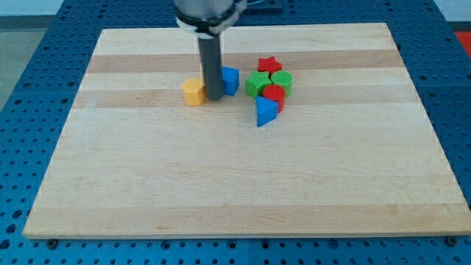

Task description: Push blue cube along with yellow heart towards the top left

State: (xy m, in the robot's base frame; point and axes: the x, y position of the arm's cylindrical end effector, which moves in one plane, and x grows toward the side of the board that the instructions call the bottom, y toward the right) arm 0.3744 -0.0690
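The blue cube (231,80) sits on the wooden board (243,177) near the view's top centre. The yellow hexagon (193,92) lies just to its left and slightly lower. My dark rod comes down between them, and my tip (214,97) rests on the board in the gap, close against the cube's left side and the hexagon's right side. The rod hides part of the cube's left face.
A cluster lies right of the cube: a red star (269,65), a green star-like block (257,85), a green block (282,80), a red cylinder (274,96) and a blue triangular block (266,112). Blue perforated table surrounds the board.
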